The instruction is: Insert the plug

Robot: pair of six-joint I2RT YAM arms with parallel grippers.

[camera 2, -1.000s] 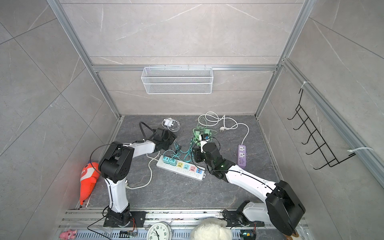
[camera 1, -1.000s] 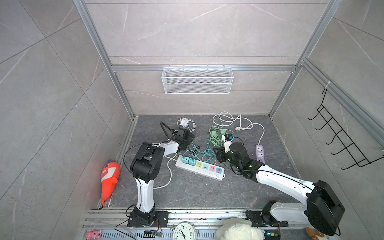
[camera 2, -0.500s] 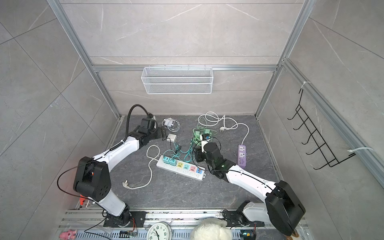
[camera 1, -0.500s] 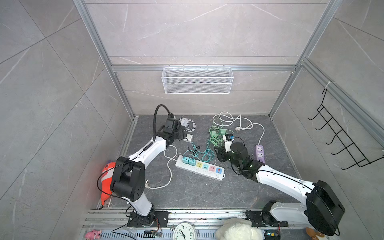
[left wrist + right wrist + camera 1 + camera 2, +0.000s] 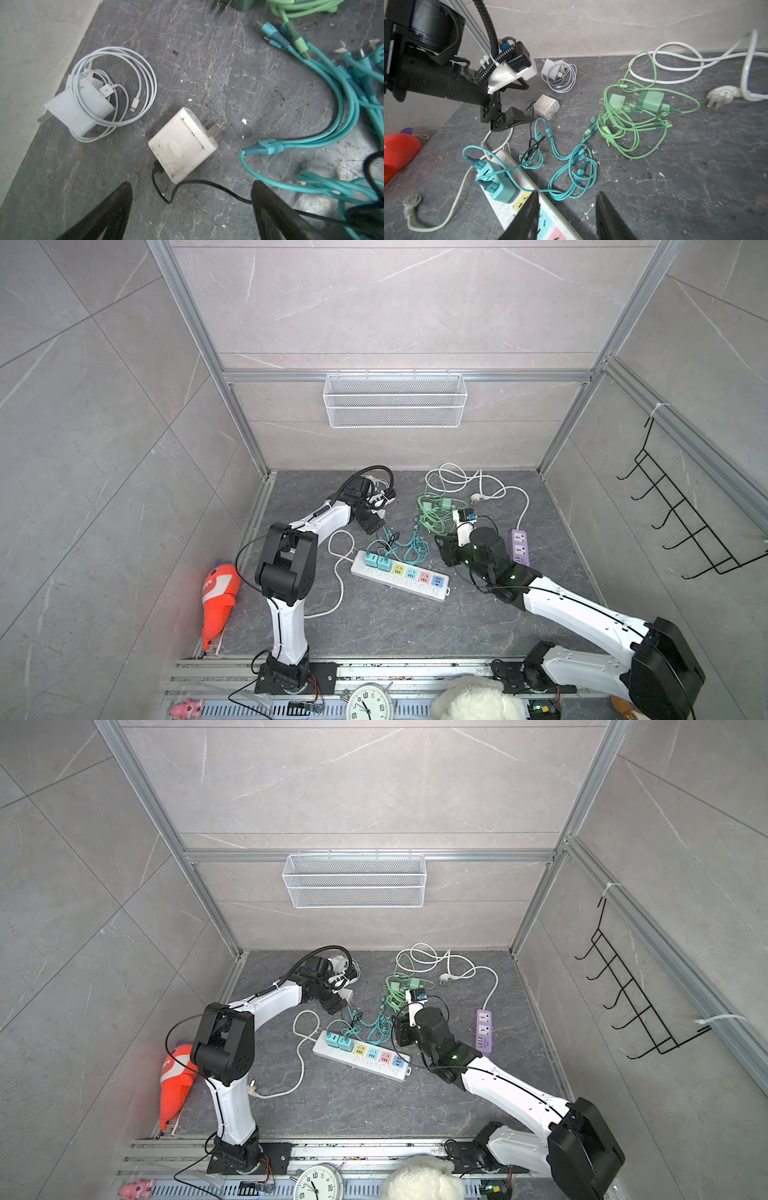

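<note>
Plug [image 5: 182, 143]: white charger, lies flat on the dark surface [image 5: 228, 83], far left area, not in any socket. Prongs point right, toward the teal cables [image 5: 268, 146]. Black cable [image 5: 156, 169] is plugged into its back end and runs right under a pincer finger.

Left pincer [image 5: 191, 185]: jaws wide, holding nothing, just near of the plug, not touching it. The plug sits in line with the gap between the jaws.

Further left, by the wall: another white charger [image 5: 79, 110] with a white cable coiled on it, apart from the plug.

Strip [image 5: 401, 578]: white, near and right of the plug, well apart from it. Two teal chargers [image 5: 376, 562] sit in its left end, teal cables looping off them.

Right pincer [image 5: 568, 194]: jaws at a narrow gap, nothing held, over the right part of the strip; well above it, not touching it.

Green chargers [image 5: 651, 101] with tangled green cables lie far of the right pincer. Purple strip [image 5: 519, 547] lies at the right.
</note>
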